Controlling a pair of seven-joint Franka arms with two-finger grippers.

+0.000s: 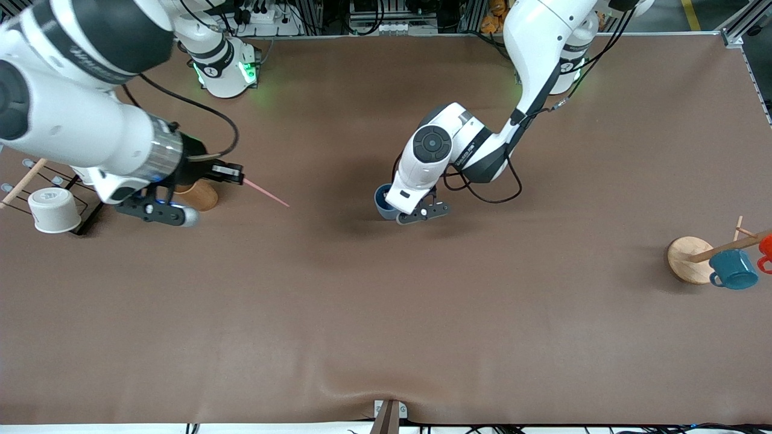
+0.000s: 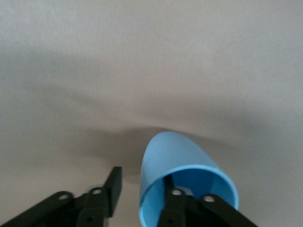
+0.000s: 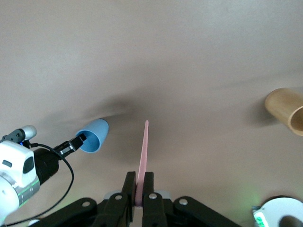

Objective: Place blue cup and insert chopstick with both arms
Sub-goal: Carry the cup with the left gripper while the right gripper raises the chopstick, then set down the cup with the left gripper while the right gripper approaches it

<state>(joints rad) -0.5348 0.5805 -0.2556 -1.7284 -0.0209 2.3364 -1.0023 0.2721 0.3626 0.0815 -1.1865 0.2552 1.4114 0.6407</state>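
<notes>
The blue cup (image 1: 382, 201) stands on the brown table near its middle, mostly hidden under the left arm's hand. In the left wrist view the cup (image 2: 177, 156) has one finger inside its mouth, and the other finger (image 2: 113, 182) is outside, with a gap to the wall. My left gripper (image 2: 144, 182) is open astride the cup's rim. My right gripper (image 1: 232, 172) is shut on the pale-pink chopstick (image 1: 266, 194) and holds it over the table toward the right arm's end, tip pointing at the cup. The right wrist view shows the gripper (image 3: 139, 178), the chopstick (image 3: 144, 151) and the cup (image 3: 93, 135).
A tan wooden cylinder cup (image 1: 202, 194) stands under the right hand; it also shows in the right wrist view (image 3: 286, 109). A white cup (image 1: 54, 210) sits on a black wire rack. At the left arm's end, a wooden mug tree (image 1: 687, 259) holds a teal mug (image 1: 733, 269) and a red one (image 1: 766, 250).
</notes>
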